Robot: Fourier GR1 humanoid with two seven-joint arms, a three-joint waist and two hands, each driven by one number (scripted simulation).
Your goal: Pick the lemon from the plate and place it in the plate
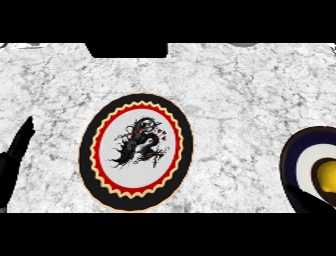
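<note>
So the lemon (pixel 335 176) is sitting in the middle of the dark-rimmed plate (pixel 295 150) over at the right edge of my view, resting on its white inner ring and dark centre. Part of that plate is getting cut off by the frame. My right hand (pixel 309 201) is just poking in at the bottom right, a dark shape overlapping the plate's lower rim, near the lemon but not touching it as far as I can see. Can't tell what those fingers are doing, too little of them showing.

The other plate (pixel 137 152) is lying in the middle of the marble counter (pixel 237 85), black rim, red and cream zigzag band, a black dragon on its white centre, and nothing lying in it.

My left hand (pixel 12 150) is hanging out at the lower left, fingers straight and pointing up, holding nothing, well apart from both plates.
</note>
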